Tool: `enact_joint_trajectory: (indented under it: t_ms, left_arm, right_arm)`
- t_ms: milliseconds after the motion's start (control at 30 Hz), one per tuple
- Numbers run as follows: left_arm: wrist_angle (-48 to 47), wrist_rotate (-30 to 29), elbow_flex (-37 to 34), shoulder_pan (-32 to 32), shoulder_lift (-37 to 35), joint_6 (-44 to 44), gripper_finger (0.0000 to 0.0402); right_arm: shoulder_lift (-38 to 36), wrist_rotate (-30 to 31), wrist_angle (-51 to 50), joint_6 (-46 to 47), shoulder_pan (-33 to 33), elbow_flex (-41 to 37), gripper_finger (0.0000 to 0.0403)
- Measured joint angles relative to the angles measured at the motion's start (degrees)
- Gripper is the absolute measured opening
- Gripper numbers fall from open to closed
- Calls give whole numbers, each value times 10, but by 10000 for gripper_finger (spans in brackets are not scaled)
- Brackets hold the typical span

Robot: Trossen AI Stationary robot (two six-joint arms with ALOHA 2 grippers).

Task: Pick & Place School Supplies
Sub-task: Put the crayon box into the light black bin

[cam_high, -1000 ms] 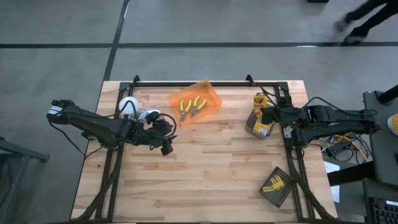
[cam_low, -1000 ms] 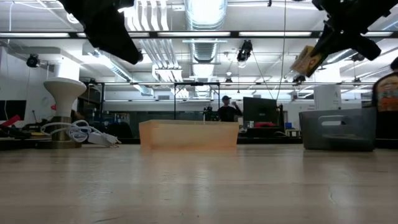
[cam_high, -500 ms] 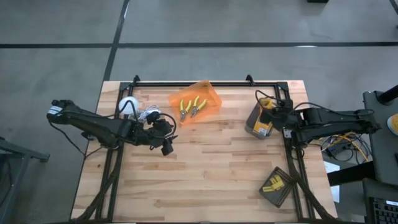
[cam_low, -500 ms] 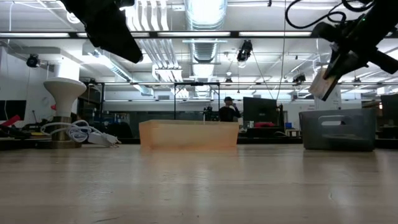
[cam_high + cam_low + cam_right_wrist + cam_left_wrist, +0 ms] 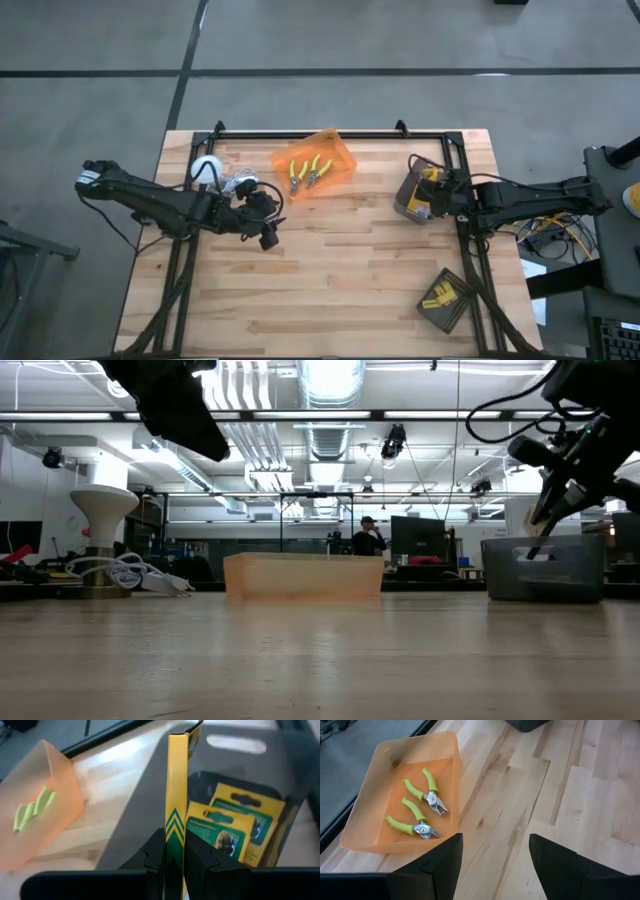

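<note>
My right gripper (image 5: 437, 193) hangs over the grey bin (image 5: 410, 196) at the table's right side, shut on a yellow-and-green crayon box (image 5: 176, 790). Two more crayon boxes (image 5: 235, 827) lie flat inside that bin. Two yellow-handled pliers (image 5: 422, 805) lie on the floor of the translucent orange bin (image 5: 316, 164). Several tiny yellow blocks (image 5: 440, 297) sit in a dark tray near the right near corner. My left gripper (image 5: 268, 237) waits open above the table's left middle, touching nothing. My right gripper pinches the crayon box between its two fingers (image 5: 197, 855), one on each flat face, at the box's end nearest the wrist (image 5: 175, 837). The box is lifted clear and stands edge-on, its free end (image 5: 177, 742) over the grey bin's opening.
A white flared, lamp-like object with a coiled cable (image 5: 210, 171) sits at the far left, close to my left arm. The orange bin (image 5: 303, 575) stands at the far middle, the grey bin (image 5: 543, 568) to its right. Bare wood stretches across the table's middle and near side (image 5: 330, 290).
My right gripper has come down toward the grey bin and shifted toward the near edge, carrying the crayon box. The box has tipped from a slant to edge-on and hangs lower, just above the bin.
</note>
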Motion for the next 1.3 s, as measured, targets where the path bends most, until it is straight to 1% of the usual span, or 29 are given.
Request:
enact_joint_trajectory:
  t_ms: [100,167,333,433,667,1067,1167,1300]
  left_arm:
    - [0,0,0,0,0,0,234]
    - [0,0,0,0,0,0,234]
    - [0,0,0,0,0,0,234]
    - [1,0,0,0,0,0,234]
    - [2,0,0,0,0,6,234]
    - [5,0,0,0,0,6,234]
    - [5,0,0,0,0,6,234]
    - [5,0,0,0,0,6,234]
  right_arm:
    - [1,-8,20,6,0,-17,39]
    - [3,-24,27,8,0,-27,40]
    - [5,-62,31,56,0,-49,53]
    - [4,-62,32,56,0,-56,65]
    - [4,-68,35,20,0,-60,99]
    - [4,-65,40,19,0,-60,162]
    - [3,-63,41,19,0,-55,172]
    - [3,-61,42,7,0,-30,178]
